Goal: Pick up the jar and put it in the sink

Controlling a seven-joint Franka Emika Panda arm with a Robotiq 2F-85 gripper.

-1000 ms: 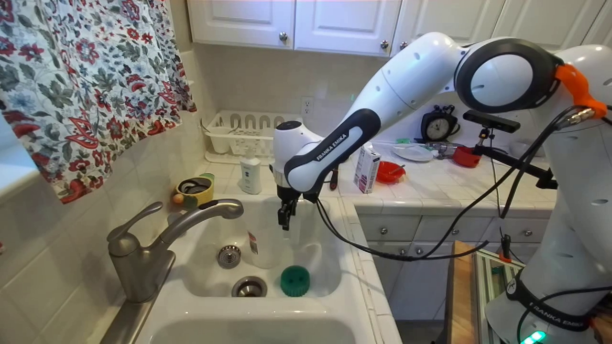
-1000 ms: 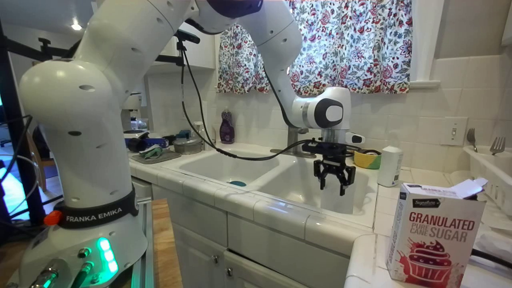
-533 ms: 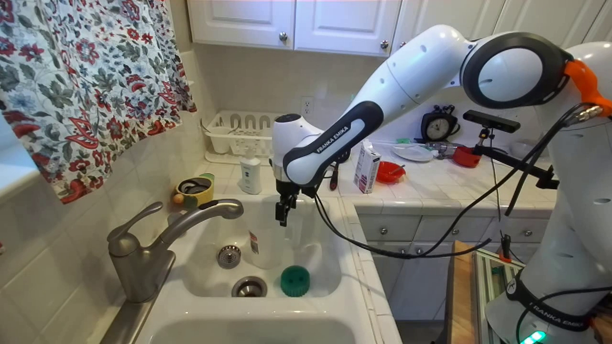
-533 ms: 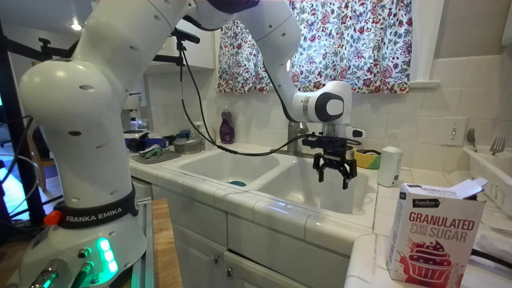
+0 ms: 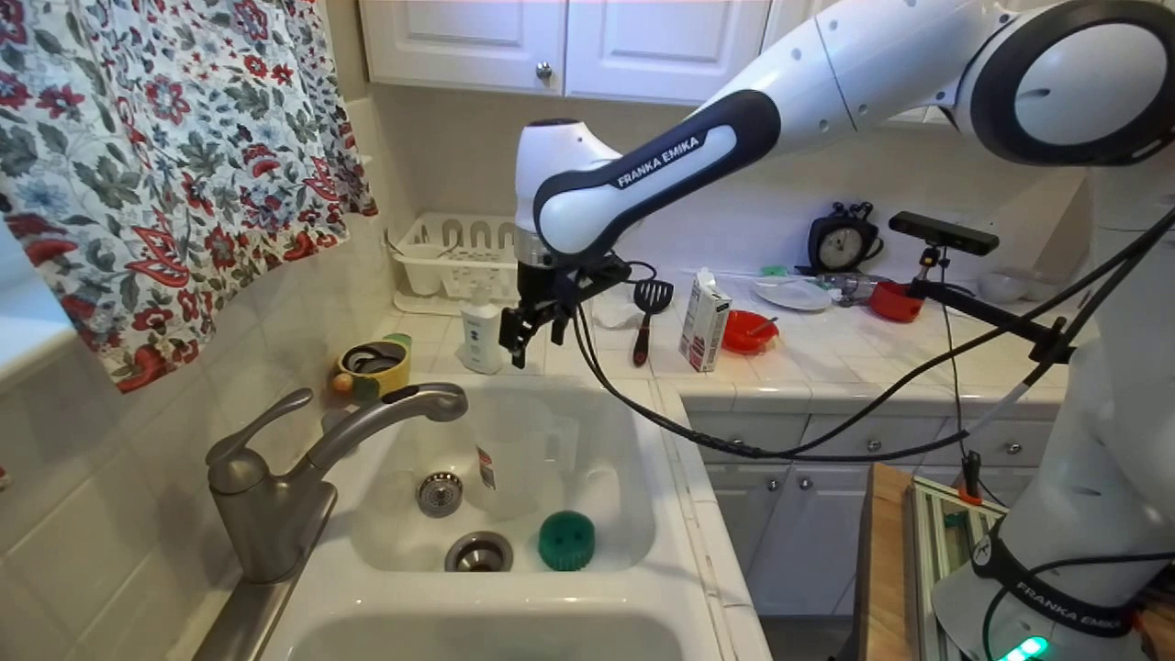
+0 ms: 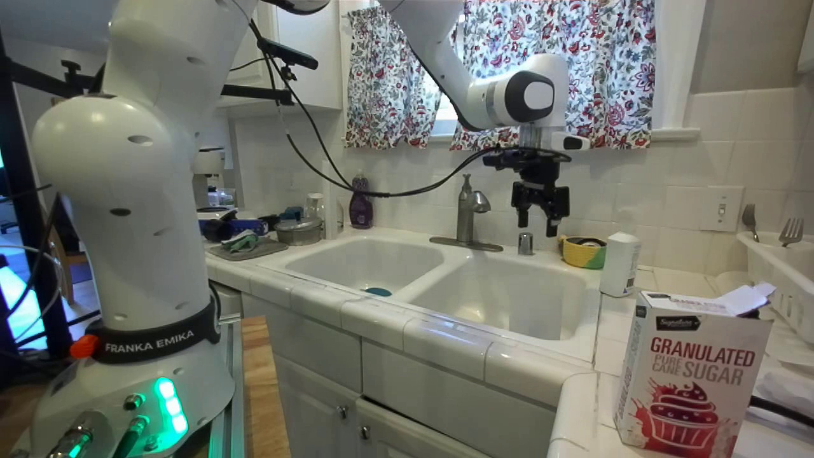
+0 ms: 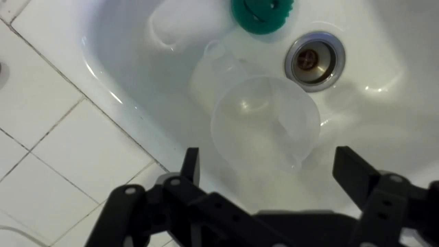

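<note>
A translucent pitcher-like jar (image 5: 516, 468) with a handle and a small red label stands upright in the white sink (image 5: 413, 589). In the wrist view the jar (image 7: 264, 120) is seen from above, its round mouth between and ahead of my fingertips. It is hard to pick out in an exterior view where the sink (image 6: 439, 275) is seen from the side. My gripper (image 5: 537, 347) is open and empty, high above the basin and apart from the jar. It also shows open in an exterior view (image 6: 538, 228) and in the wrist view (image 7: 269, 164).
A metal faucet (image 5: 266, 496) reaches over the basin's side. A green scrubber (image 5: 566, 542) lies near the drain (image 5: 478, 553). A white bottle (image 5: 481, 335), a yellow basket (image 5: 374, 364), a dish rack (image 5: 468, 257) and a sugar box (image 6: 693, 375) stand on the counter.
My gripper has risen well above the sink, first slowly, then faster. It has stayed open. The jar stays in the basin in about the same place.
</note>
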